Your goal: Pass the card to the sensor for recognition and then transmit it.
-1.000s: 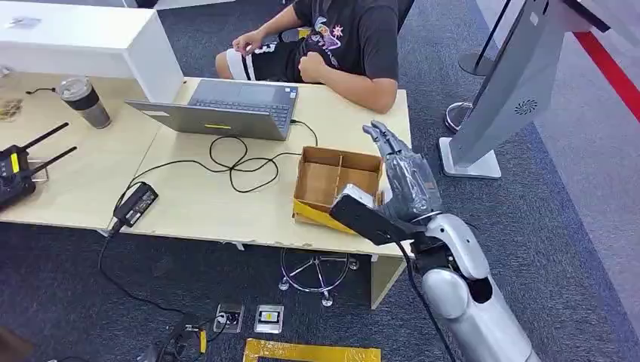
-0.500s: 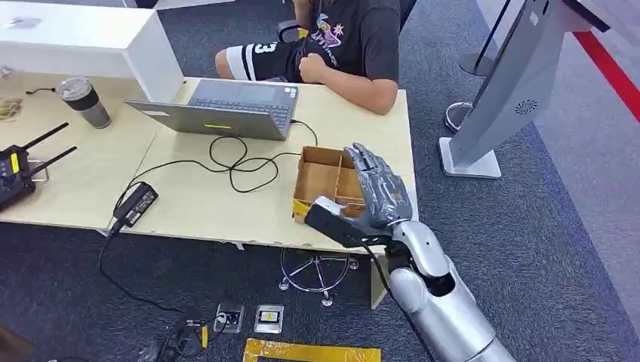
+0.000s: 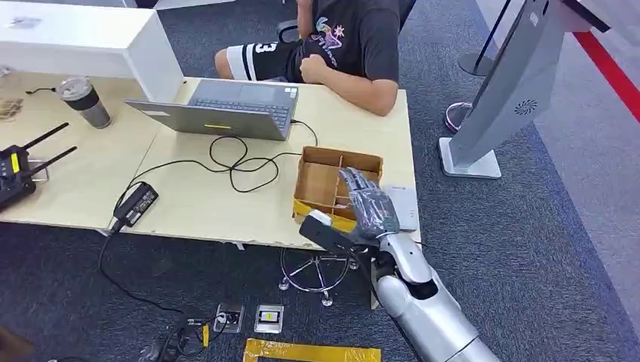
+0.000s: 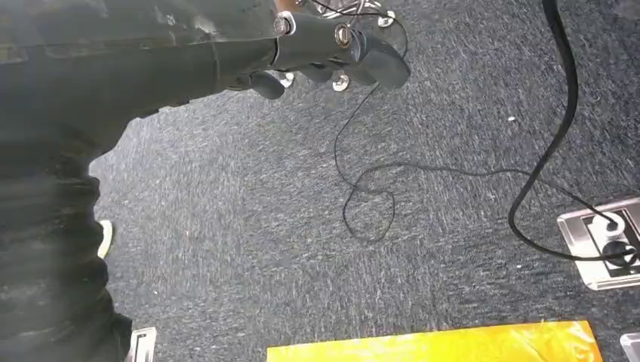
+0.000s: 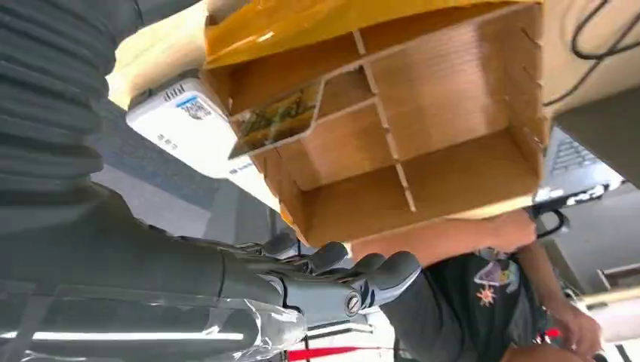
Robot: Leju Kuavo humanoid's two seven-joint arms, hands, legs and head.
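Head view: my right hand (image 3: 367, 205) hovers over the near right corner of the cardboard box (image 3: 321, 181), fingers spread and holding nothing, palm down toward the divided compartments. Right wrist view: the card (image 5: 275, 118) stands tilted in one compartment of that box, the one nearest the white sensor (image 5: 189, 121), patterned face showing; my fingers (image 5: 355, 280) sit well apart from it, not touching cardboard or card. The sensor rests on the table (image 3: 226, 204) just beside the box, at the table's edge, which I judge keeps the lift-and-present move short. I judge the step in hand is the reach for the card, grasp not yet made. Left wrist view: my left hand (image 4: 317, 56) hangs over the carpet with fingers curled in on nothing. A person (image 3: 347, 38) sits at the far side by the laptop (image 3: 234, 109). Against a second ago, my right hand has come in lower and nearer to me, from beyond the box's right side to over its near corner, and the sensor, then hidden behind my hand, is now uncovered. Risk, as I judge it: the divider walls crowd the fingers around the card.
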